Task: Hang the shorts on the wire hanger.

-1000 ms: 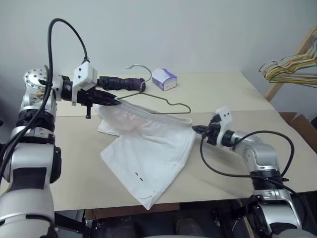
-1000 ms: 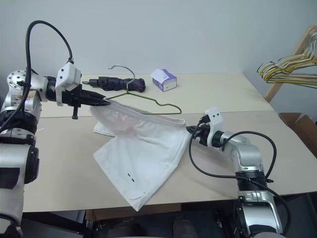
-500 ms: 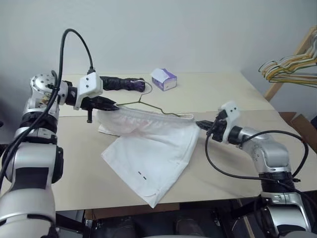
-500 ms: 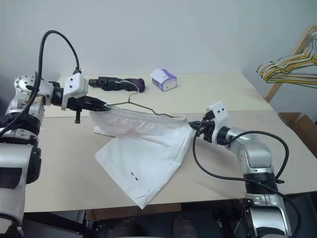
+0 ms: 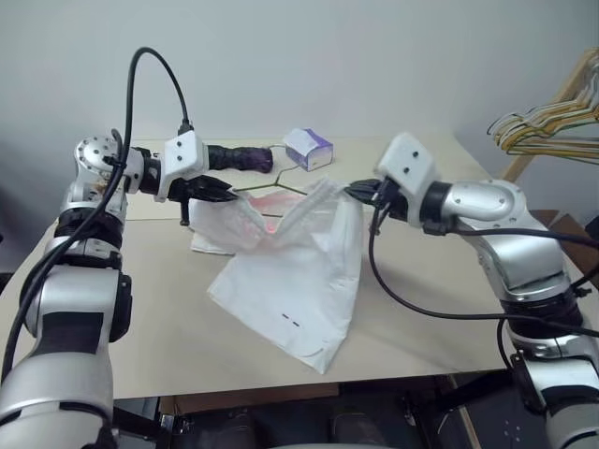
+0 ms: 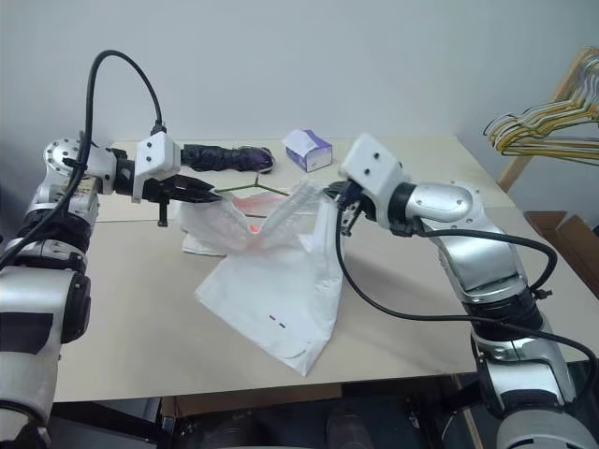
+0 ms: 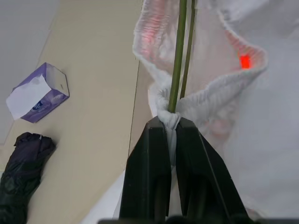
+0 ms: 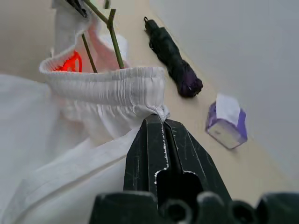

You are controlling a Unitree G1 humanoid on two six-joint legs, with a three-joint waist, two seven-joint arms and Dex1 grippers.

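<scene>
Over the last second the right tool [image 6: 329, 194], clenched on the waistband of the shorts [image 6: 271, 290], has swung up and in toward the left tool [image 6: 213, 195]. That one grips waistband and wire hanger [image 7: 178, 56] at ten o'clock, so the fabric sags above the worktop [image 6: 140, 309].

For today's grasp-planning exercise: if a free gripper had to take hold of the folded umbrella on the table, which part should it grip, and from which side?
Grip the dark folded umbrella around mid-length, coming from above with fingers across its narrow width. It lies flat on the table, long and slim, clear of the tissue box.
</scene>
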